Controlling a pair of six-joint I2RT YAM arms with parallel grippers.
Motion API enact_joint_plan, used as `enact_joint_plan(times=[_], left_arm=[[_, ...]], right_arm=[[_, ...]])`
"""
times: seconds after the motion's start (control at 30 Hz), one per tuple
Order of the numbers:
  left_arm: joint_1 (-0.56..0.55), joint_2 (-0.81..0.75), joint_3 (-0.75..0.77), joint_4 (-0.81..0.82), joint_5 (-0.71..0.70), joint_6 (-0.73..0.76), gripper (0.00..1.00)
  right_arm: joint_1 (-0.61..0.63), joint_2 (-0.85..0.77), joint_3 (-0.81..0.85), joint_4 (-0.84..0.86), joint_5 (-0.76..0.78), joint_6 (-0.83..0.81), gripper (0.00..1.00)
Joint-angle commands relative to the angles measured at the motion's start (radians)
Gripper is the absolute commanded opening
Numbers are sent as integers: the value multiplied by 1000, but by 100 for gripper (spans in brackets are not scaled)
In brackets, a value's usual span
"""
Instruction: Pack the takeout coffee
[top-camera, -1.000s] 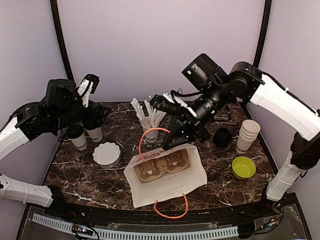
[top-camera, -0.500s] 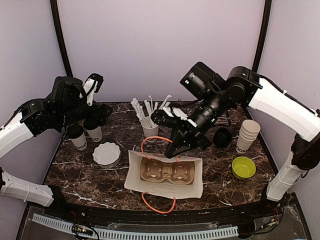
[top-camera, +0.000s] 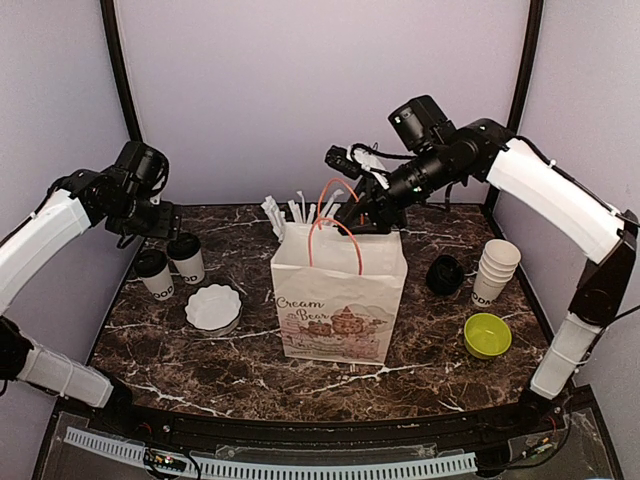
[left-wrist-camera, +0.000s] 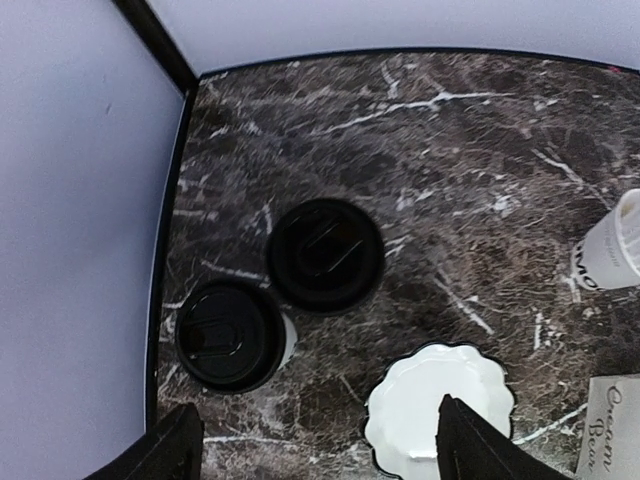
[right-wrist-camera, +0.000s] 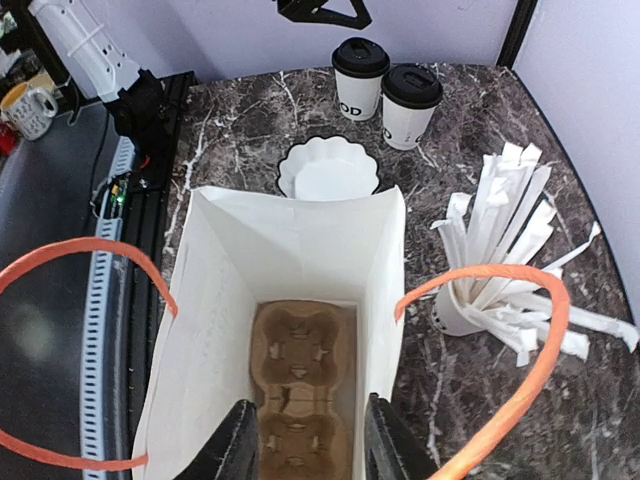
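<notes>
Two takeout coffee cups with black lids stand side by side at the far left (top-camera: 153, 272) (top-camera: 186, 258). The left wrist view shows their lids from above (left-wrist-camera: 228, 333) (left-wrist-camera: 325, 253), and the right wrist view shows them too (right-wrist-camera: 360, 78) (right-wrist-camera: 411, 105). My left gripper (top-camera: 160, 222) (left-wrist-camera: 325, 450) is open and empty above them. A white paper bag (top-camera: 340, 300) with orange handles stands upright mid-table. A brown cardboard cup carrier (right-wrist-camera: 303, 385) lies at its bottom. My right gripper (top-camera: 362, 215) (right-wrist-camera: 312, 445) is open over the bag's back rim.
A white scalloped dish (top-camera: 213, 306) (left-wrist-camera: 440, 405) lies near the coffees. A cup of wrapped straws (top-camera: 298, 215) (right-wrist-camera: 500, 290) stands behind the bag. At the right are a stack of lidless cups (top-camera: 495, 270), a black lid (top-camera: 445, 273) and a green bowl (top-camera: 487, 335).
The bag went from lying on its side to standing upright, as my right gripper moved back with it. My left gripper moved lower above the coffees.
</notes>
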Motion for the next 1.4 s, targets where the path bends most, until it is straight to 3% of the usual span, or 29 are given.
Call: enact_joint_plan(times=[0.0,0.2,0.37,0.6,0.9,1.37], left_arm=[[132,37,22,-93,96,-7,84],[268,158,88,-119,164,42,88],[375,240,122,-151,242,70,90],[470,340,166,-195,320,117,90],[490,417,184,-210,380,127,83],[490,455,206,-243,359,120,82]], right_arm=[[-22,-22,52,42,54,47,46],[-112,-169,-50,90,89,56,60],[-210,-349,-292,225,69,39,69],[-326,-379,-455,324,8,32,73],[-331,-385,-547,368,-7,23,74],[-331,-379,-572,362,-44,10,73]])
